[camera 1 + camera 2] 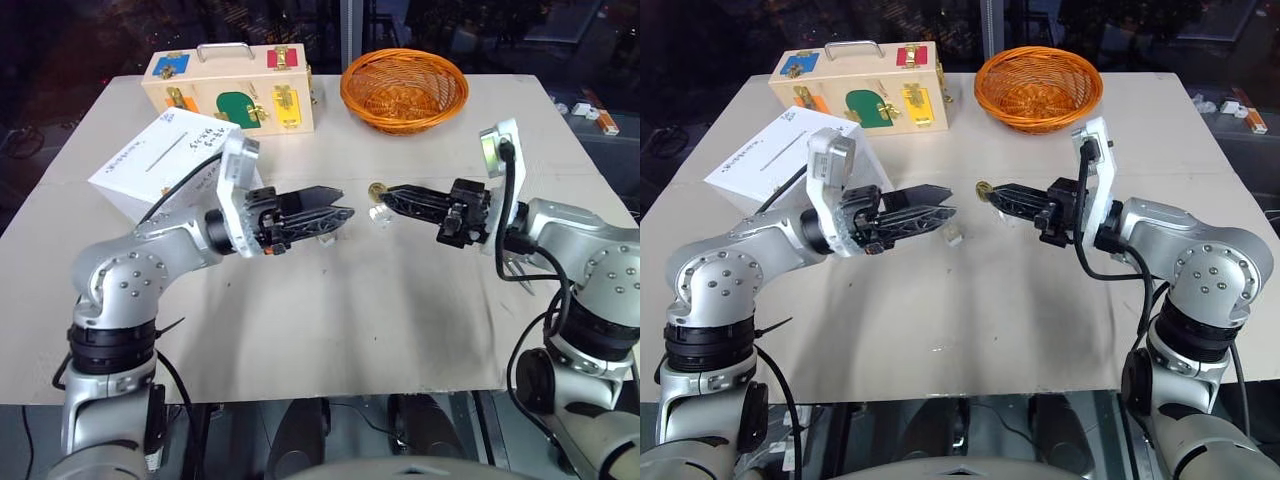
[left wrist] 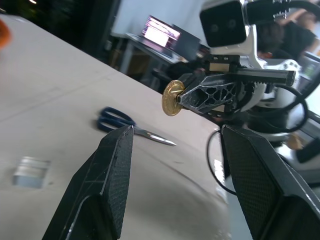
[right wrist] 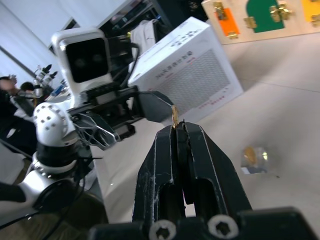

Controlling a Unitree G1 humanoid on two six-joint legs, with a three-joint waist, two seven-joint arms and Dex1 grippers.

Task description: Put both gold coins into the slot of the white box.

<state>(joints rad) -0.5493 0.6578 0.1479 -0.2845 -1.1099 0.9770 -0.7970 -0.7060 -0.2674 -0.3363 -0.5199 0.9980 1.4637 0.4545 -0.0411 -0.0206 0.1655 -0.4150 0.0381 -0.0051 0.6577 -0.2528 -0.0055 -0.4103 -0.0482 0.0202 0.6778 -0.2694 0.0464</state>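
The right claw [image 1: 385, 197] is clamped on a gold coin [image 2: 173, 98] held edgewise at its tips, facing the left claw [image 1: 345, 213], whose fingers stand apart, while the white box [image 1: 150, 160] sits behind the left claw.

Gold coin [image 2: 173, 98] aloft (edge pinched)

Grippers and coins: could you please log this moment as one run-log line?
right gripper: shut on coin, mid-air | left gripper: jaws open, facing it | clear block: on table | box: slot on top
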